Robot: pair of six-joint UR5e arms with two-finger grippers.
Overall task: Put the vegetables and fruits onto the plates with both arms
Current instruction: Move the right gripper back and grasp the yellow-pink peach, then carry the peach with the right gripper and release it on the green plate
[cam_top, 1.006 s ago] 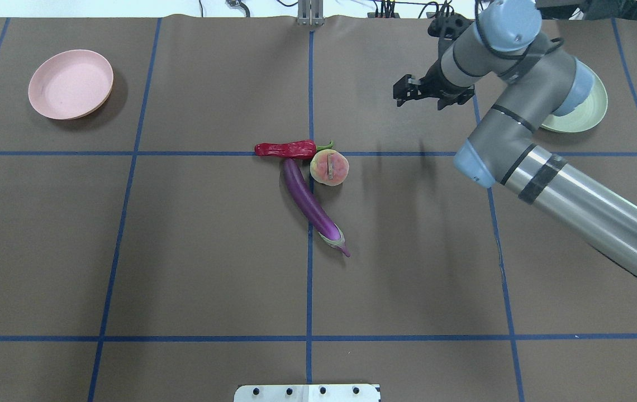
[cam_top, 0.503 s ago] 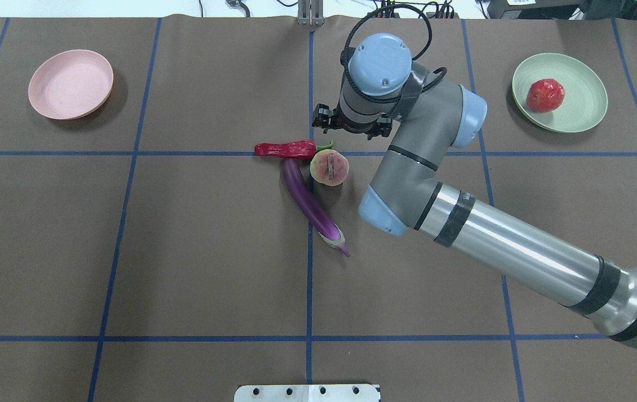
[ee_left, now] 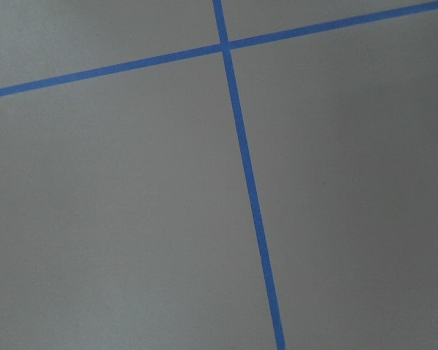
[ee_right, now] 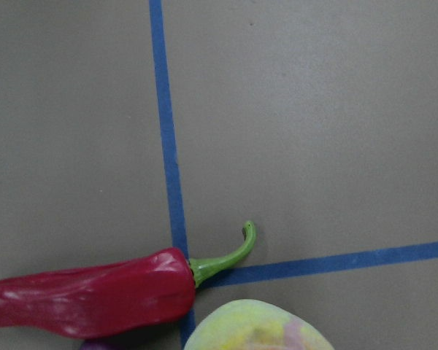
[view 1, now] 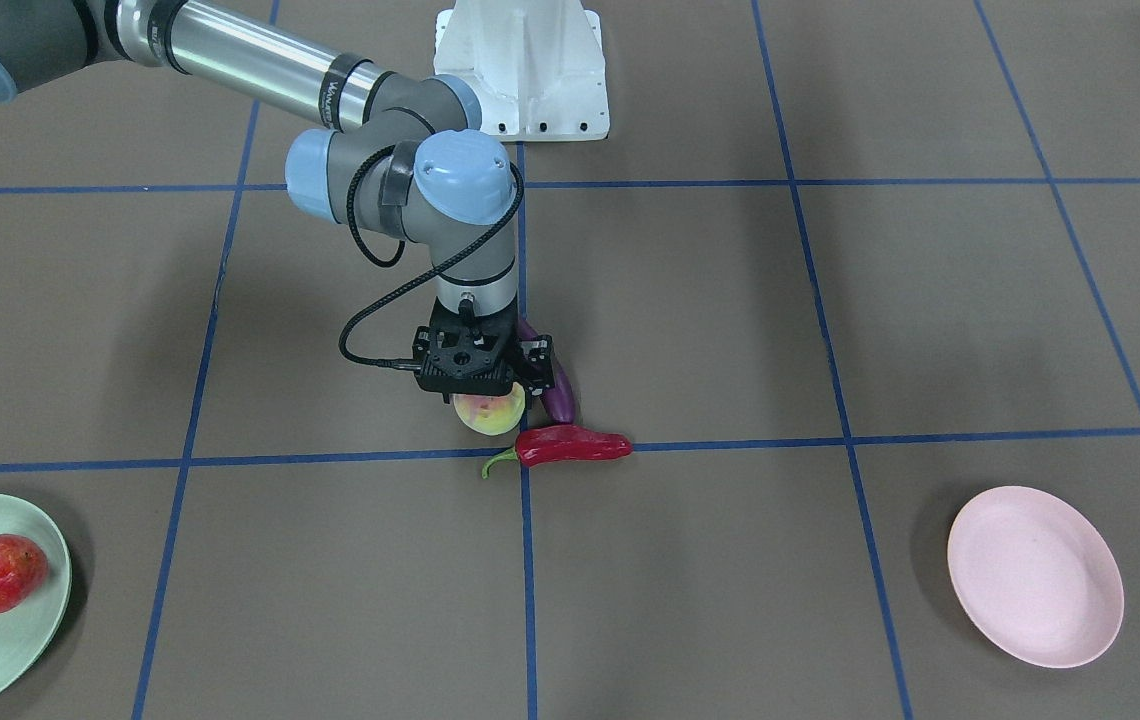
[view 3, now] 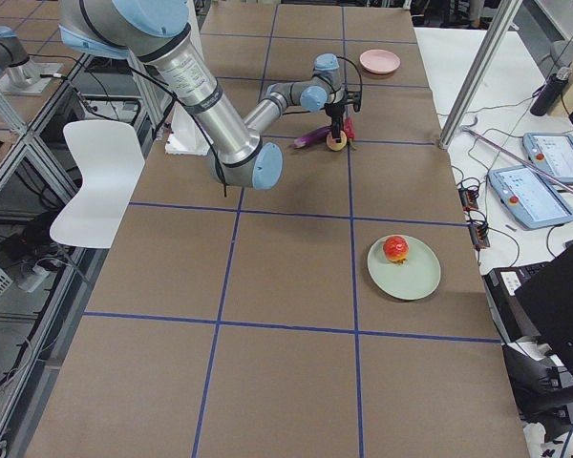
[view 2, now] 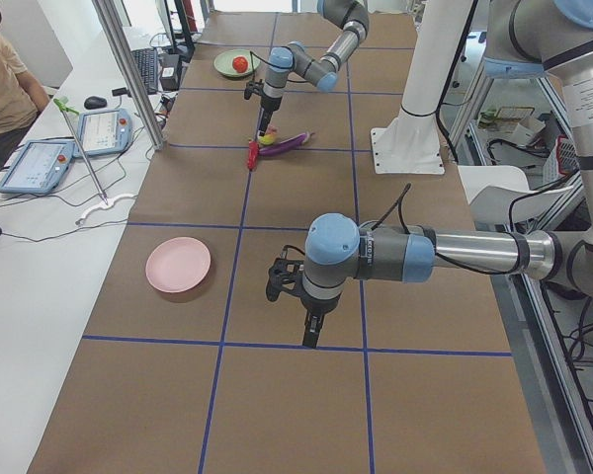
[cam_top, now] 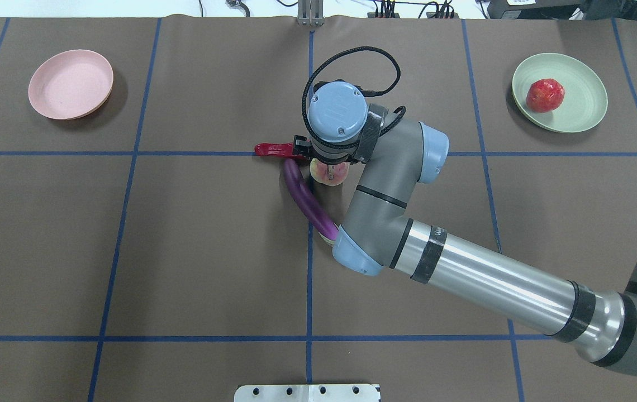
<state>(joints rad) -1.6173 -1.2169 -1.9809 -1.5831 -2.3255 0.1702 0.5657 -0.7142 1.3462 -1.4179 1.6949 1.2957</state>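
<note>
Brown blue-taped table (cam_top: 184, 251); white chair (view 3: 100, 167)

Tight squeeze at the centre: the peach (view 1: 490, 412) is hemmed in, with the chili pepper (view 1: 570, 445) just beyond it on the far side and the eggplant (cam_top: 303, 195) close on its left, so bare mat shows only to its right. The right gripper (view 1: 478, 382) hangs right above it. The pink plate (cam_top: 70, 84), far left, is open all round; the pomegranate (cam_top: 545, 95) fills part of the green plate (cam_top: 586, 106)

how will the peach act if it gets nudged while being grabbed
Round, so the peach would probably roll if nudged. The eggplant and chili close beside it may check that. Its skin looks smooth, perhaps slippery.
</note>
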